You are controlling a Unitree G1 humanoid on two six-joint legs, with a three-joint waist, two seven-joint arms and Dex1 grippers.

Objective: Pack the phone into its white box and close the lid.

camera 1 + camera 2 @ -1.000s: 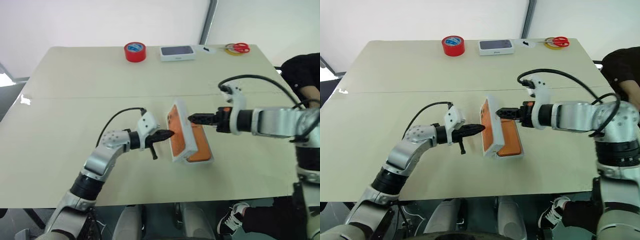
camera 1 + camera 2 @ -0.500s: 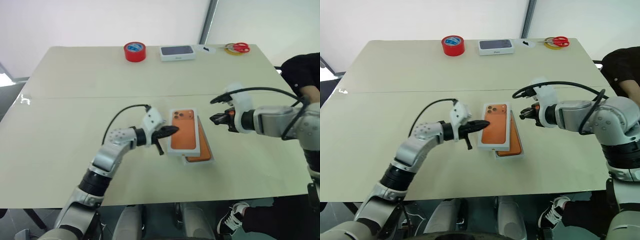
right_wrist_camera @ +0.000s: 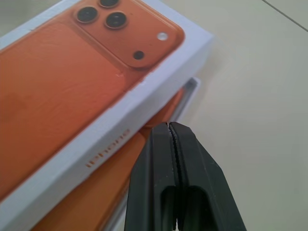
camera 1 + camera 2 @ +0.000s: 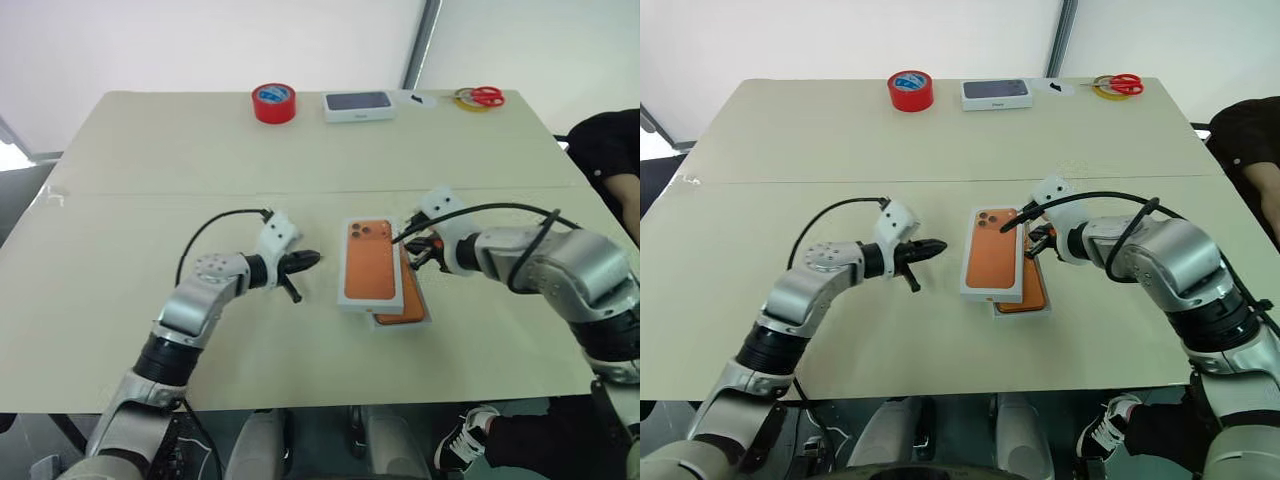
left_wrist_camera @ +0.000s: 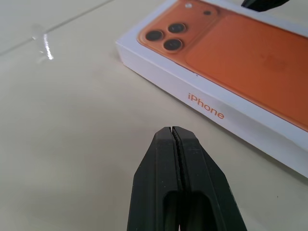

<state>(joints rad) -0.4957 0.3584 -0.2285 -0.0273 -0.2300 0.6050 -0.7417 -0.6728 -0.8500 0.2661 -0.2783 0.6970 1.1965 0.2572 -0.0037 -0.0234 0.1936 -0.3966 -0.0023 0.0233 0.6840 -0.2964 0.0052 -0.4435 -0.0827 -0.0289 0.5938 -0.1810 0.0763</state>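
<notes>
The lid (image 4: pixel 372 265), white with an orange phone printed on top, lies flat over the white box (image 4: pixel 425 318) but shifted to the left, not seated. The orange phone (image 4: pixel 408 300) peeks out inside the box along the lid's right and near sides. My left gripper (image 4: pixel 315 257) is shut and empty, a short way left of the lid (image 5: pixel 231 53). My right gripper (image 4: pixel 415 254) is shut, its tip at the lid's right edge above the exposed phone (image 3: pixel 101 192); whether it touches is unclear.
At the table's far edge stand a red tape roll (image 4: pixel 273 102), a white box with a dark phone picture (image 4: pixel 358 104), and red scissors on a tape ring (image 4: pixel 478 96). A person in black (image 4: pixel 612 150) sits at the right.
The lid, standing on edge between both grippers a second ago, has dropped flat onto the box. The right gripper shut, rolled and sank to the lid's right edge; the left drew back left.
</notes>
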